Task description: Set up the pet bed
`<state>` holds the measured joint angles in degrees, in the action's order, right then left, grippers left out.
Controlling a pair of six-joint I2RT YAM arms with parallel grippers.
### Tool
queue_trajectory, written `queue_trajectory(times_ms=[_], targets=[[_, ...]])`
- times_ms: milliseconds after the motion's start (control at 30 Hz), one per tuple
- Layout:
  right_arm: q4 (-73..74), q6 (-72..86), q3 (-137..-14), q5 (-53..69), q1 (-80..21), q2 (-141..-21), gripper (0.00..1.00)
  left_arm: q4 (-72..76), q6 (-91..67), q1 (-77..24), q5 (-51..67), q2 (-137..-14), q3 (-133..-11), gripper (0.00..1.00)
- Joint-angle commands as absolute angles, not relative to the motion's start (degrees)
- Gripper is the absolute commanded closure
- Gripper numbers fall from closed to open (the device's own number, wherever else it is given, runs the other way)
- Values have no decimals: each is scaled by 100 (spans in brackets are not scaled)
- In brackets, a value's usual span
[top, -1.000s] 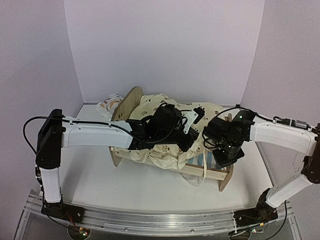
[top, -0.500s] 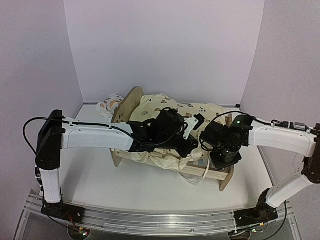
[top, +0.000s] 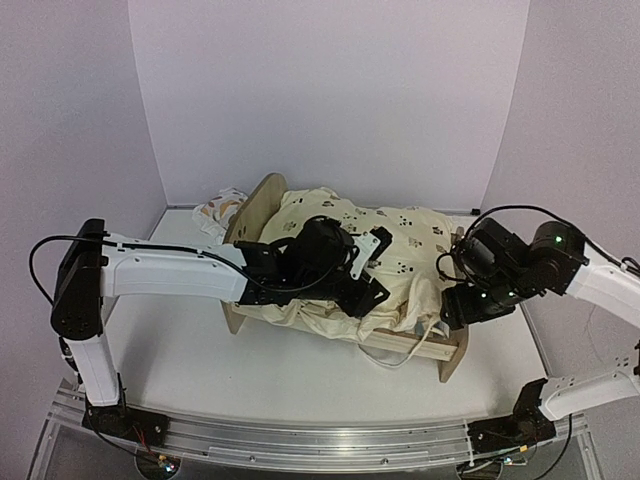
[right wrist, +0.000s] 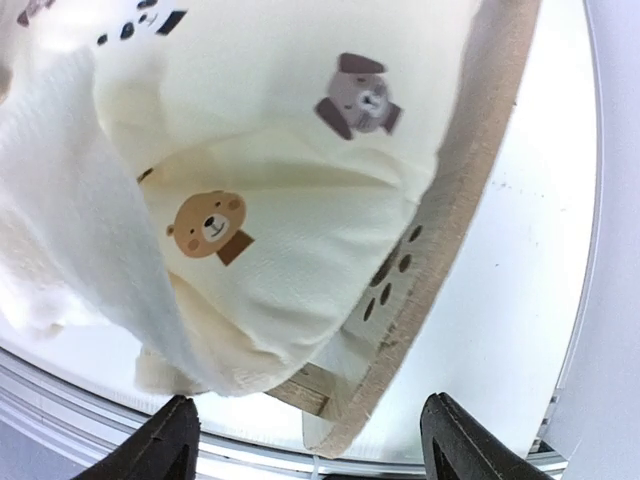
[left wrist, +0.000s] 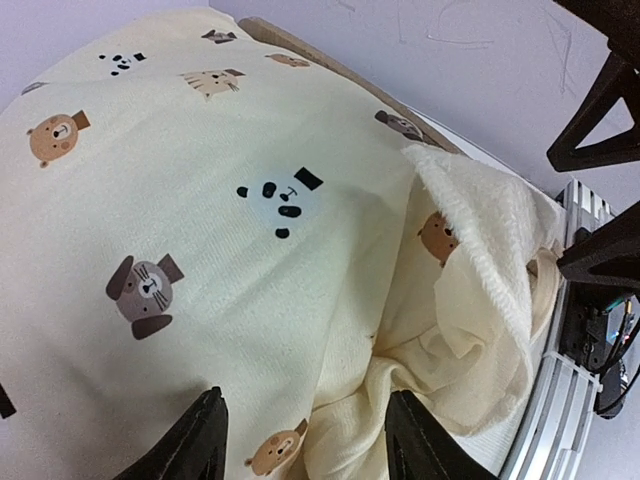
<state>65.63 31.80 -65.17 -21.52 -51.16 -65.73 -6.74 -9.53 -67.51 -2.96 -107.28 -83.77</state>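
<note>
The pet bed (top: 256, 202) stands mid-table, its plywood end boards showing at left and right. A cream animal-print quilt (top: 395, 245) lies spread over it and hides the base. My left gripper (top: 368, 285) hovers over the quilt's front middle. In the left wrist view the left gripper (left wrist: 305, 420) is open, with a loose quilt fold (left wrist: 440, 330) below its jaws and nothing pinched. My right gripper (top: 458, 308) is open beside the bed's right end. In the right wrist view the right gripper (right wrist: 310, 420) holds nothing above the paw-print end board (right wrist: 470, 200) and the quilt's edge (right wrist: 290, 150).
A small leaf-print pillow (top: 220, 208) lies behind the left end board near the back wall. A white cord (top: 400, 357) loops down over the front rail. Purple walls close in on three sides. The aluminium rail (top: 300, 445) runs along the near edge.
Both grippers have opened and let go of the quilt, which has settled flatter over the bed. The right arm has drawn back to the right; the left has eased slightly left.
</note>
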Motion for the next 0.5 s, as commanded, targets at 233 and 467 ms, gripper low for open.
queue_trajectory(times_ms=[233, 467], targets=[[6363, 4010, -5435, -2591, -5115, -5986, 24, -489, -1415, -6975, -488, -9397, -7264, 44], [5792, 4435, -4914, -2631, -5255, -6013, 33, -430, -1625, -7090, -552, -9301, -6878, 45]])
